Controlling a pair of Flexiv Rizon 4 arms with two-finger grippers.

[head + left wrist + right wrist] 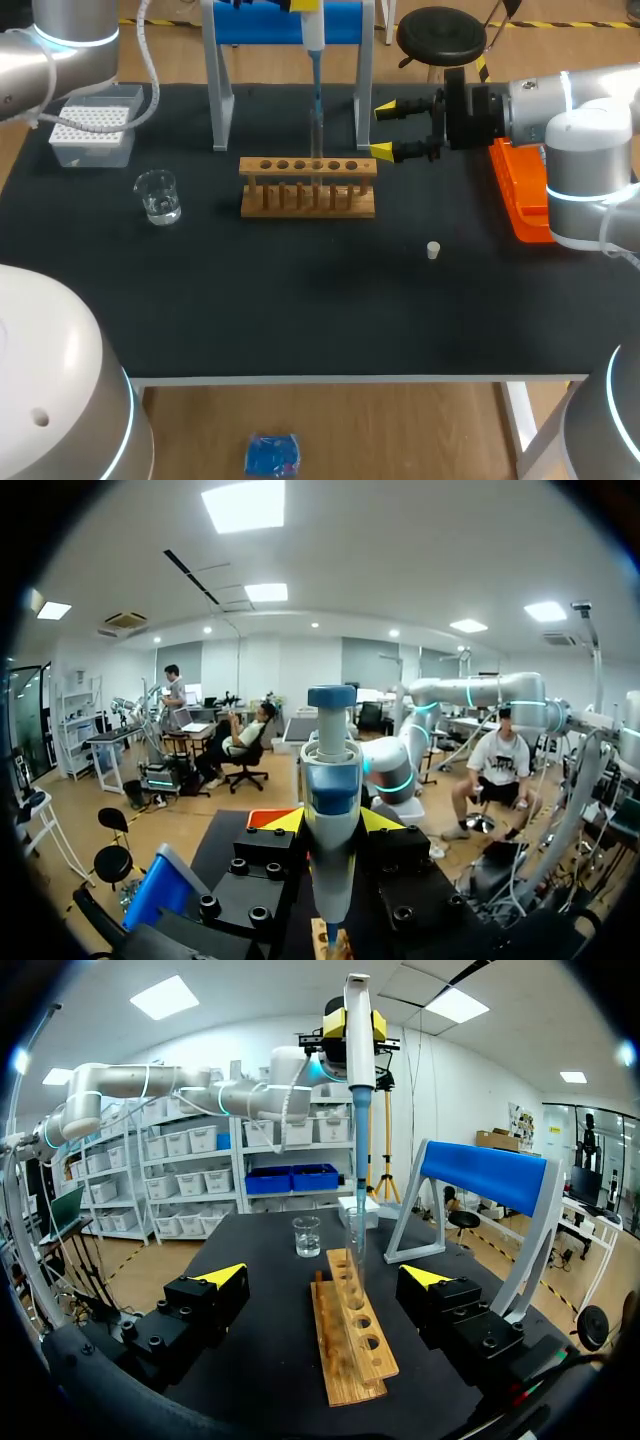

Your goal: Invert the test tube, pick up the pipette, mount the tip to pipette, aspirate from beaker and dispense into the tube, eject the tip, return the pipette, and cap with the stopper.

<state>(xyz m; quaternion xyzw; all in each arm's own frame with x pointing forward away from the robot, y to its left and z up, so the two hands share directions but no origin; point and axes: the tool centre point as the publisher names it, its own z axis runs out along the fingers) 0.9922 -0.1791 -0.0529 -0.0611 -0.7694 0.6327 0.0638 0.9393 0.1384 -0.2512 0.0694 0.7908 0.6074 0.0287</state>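
Fingers of the left gripper (332, 822) pinch the white-and-blue pipette (331, 780) from both sides. They hold it upright over the wooden six-hole rack (308, 188), its thin tip reaching the clear glass test tube (317, 145) standing there. The right gripper (385, 130) is spread wide just beside the rack's right end, touching nothing. A small white stopper (433, 250) lies apart on the black table (300, 300).
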